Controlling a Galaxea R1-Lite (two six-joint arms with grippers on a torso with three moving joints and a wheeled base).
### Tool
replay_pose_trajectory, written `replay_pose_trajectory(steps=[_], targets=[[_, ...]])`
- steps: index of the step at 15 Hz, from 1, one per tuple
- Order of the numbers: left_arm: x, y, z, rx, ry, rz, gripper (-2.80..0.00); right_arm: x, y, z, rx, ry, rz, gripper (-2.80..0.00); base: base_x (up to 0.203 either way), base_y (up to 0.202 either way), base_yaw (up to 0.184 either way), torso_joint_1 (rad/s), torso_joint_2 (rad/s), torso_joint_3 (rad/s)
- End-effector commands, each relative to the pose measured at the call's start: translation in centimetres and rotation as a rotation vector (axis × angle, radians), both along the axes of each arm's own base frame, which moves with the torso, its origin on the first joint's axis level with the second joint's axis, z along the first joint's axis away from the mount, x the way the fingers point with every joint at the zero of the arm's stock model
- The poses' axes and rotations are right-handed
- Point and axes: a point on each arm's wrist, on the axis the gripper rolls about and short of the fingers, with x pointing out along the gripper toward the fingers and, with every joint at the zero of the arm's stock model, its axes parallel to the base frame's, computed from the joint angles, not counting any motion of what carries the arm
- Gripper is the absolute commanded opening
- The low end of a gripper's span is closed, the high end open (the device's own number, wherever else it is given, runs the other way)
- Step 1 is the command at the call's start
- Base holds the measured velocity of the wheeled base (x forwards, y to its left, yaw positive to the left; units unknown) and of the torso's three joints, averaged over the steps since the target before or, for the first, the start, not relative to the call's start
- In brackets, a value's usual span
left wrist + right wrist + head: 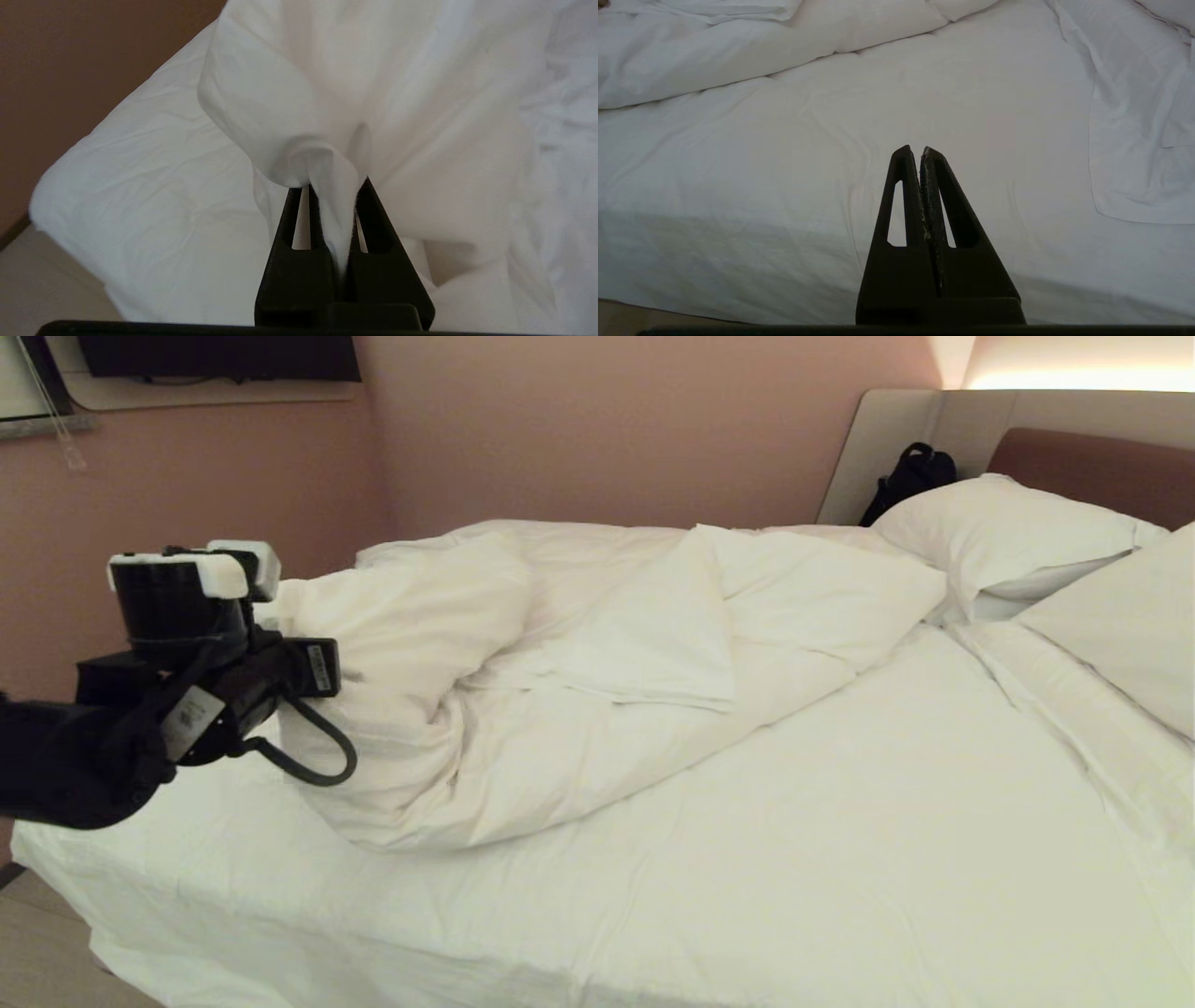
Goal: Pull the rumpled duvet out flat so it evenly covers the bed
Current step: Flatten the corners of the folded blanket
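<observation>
My left gripper (337, 186) is clamped on a pinch of the duvet (597, 653), the white cloth squeezed between its two black fingers (299, 219) and bunching up just past their tips. In the head view that arm reaches in from the left, over the near left part of the bed (653, 896), with the lifted fold of duvet rising beside it. The rest of the duvet lies rumpled and heaped along the far side of the bed, against the pink wall (607, 429), leaving the near sheet (840, 821) bare. Two pillows (1008, 537) sit at the right by the headboard (1092, 467), with a black bag (910, 476) behind them. A white label (191, 719) hangs on my left wrist, but I cannot read its print. My right gripper (921, 151) is clenched on nothing, above the bare sheet.
</observation>
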Motion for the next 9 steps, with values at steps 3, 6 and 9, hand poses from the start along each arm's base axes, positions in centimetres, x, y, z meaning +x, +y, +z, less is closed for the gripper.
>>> replay_pose_trajectory(steps=[3, 6, 9], targets=[[-4.8, 1.0, 0.6, 0.046, -0.006, 0.012, -2.80, 0.0, 0.0, 0.0, 0.000, 0.001, 0.000, -2.80, 0.000, 0.000, 0.000, 0.000, 0.00, 0.000], [-5.8, 2.5, 0.3, 0.076, 0.016, 0.065, -2.80, 0.0, 0.0, 0.0, 0.000, 0.001, 0.000, -2.80, 0.000, 0.000, 0.000, 0.000, 0.00, 0.000], [-5.8, 4.7, -0.6, 0.084, 0.055, 0.140, -2.80, 0.0, 0.0, 0.0, 0.000, 0.001, 0.000, -2.80, 0.000, 0.000, 0.000, 0.000, 0.00, 0.000]])
